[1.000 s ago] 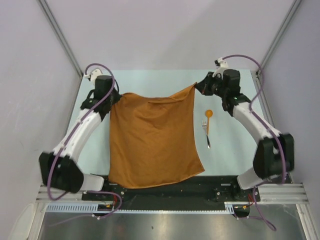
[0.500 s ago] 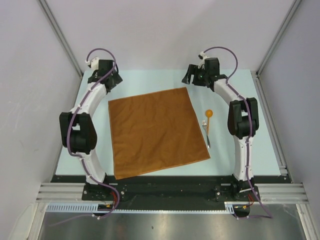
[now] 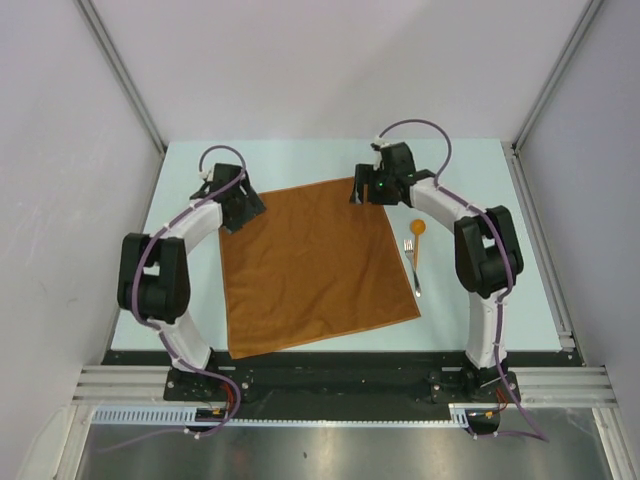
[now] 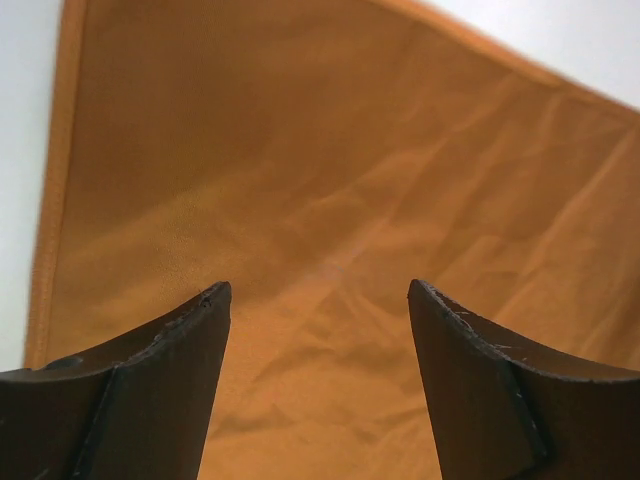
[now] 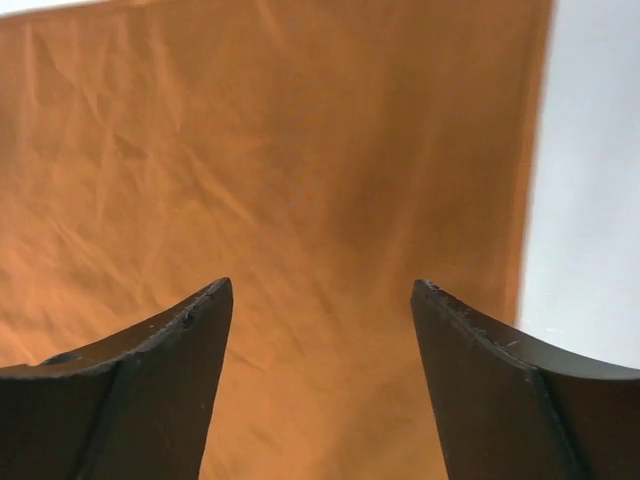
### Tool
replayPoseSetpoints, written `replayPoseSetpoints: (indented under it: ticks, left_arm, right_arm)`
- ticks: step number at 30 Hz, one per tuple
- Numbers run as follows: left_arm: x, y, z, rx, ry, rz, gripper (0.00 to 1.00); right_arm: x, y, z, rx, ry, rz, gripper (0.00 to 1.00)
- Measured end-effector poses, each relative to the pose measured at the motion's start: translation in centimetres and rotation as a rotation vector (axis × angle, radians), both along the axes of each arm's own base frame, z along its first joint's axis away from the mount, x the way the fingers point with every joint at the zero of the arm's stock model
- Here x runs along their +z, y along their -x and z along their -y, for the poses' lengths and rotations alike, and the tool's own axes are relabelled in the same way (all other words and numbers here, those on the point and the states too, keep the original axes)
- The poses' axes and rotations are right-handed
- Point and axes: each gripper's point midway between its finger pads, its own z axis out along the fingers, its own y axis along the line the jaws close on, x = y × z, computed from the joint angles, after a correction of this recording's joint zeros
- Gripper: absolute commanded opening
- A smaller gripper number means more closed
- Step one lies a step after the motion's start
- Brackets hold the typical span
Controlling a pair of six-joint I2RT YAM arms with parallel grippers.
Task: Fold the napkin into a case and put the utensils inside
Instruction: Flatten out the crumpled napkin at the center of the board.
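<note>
Pale green bench [image 3: 300,165], napkin [image 3: 315,265] flat on it, no fold made.
The rust-orange square lies fully open near the bench's middle, so folding has not begun. The left end effector [image 3: 243,212] and right end effector [image 3: 368,190] hover released, jaws apart, over its two far corners, gripping nothing. The fork [image 3: 413,262] and spoon [image 3: 417,232] lie just beside its right edge; folding and loading both remain, I judge.
</note>
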Motion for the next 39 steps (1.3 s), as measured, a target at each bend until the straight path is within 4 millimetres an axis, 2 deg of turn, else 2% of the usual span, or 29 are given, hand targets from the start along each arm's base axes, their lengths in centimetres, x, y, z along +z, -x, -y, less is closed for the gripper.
replayPoseSetpoints:
  ticks: [3, 7, 9, 11, 14, 18, 24, 30, 36, 39]
  left_arm:
    - [-2.6, 0.2, 0.0, 0.017, 0.015, -0.066, 0.76]
    - [-5.4, -0.6, -0.7, 0.062, 0.051, -0.147, 0.75]
    - [-5.6, -1.5, -1.2, 0.088, 0.094, -0.170, 0.73]
    - [-5.7, -3.3, -1.8, 0.116, 0.136, -0.163, 0.72]
    - [-5.6, -5.6, -2.4, 0.140, 0.223, -0.152, 0.72]
    - [-5.3, -8.6, -3.1, 0.155, 0.301, -0.133, 0.72]
    - [-5.0, -14.0, -3.8, 0.140, 0.368, -0.078, 0.71]
    - [-4.7, -17.3, -4.4, 0.117, 0.410, -0.039, 0.71]
    - [-4.3, -19.0, -4.5, 0.073, 0.409, 0.016, 0.72]
    - [-3.8, -20.7, -5.0, 0.047, 0.375, 0.063, 0.72]
  right_arm:
    - [-1.5, 0.3, -1.1, -0.010, 0.032, -0.015, 0.74]
    - [-4.1, -0.4, -1.1, -0.052, 0.083, -0.038, 0.72]
    - [-5.6, -1.1, -0.7, -0.083, 0.106, -0.054, 0.71]
    - [-6.6, -1.9, -0.4, -0.113, 0.120, -0.059, 0.71]
    - [-5.9, -3.4, -0.7, -0.149, 0.087, -0.039, 0.71]
    - [-6.2, -5.7, -1.1, -0.187, 0.014, -0.035, 0.71]
    - [-5.8, -10.5, -0.8, -0.239, -0.127, -0.012, 0.70]
    - [-5.5, -13.6, -0.5, -0.274, -0.242, -0.009, 0.68]
    - [-5.2, -15.8, -0.6, -0.317, -0.343, 0.001, 0.68]
    - [-5.1, -16.9, -0.9, -0.324, -0.403, 0.010, 0.68]
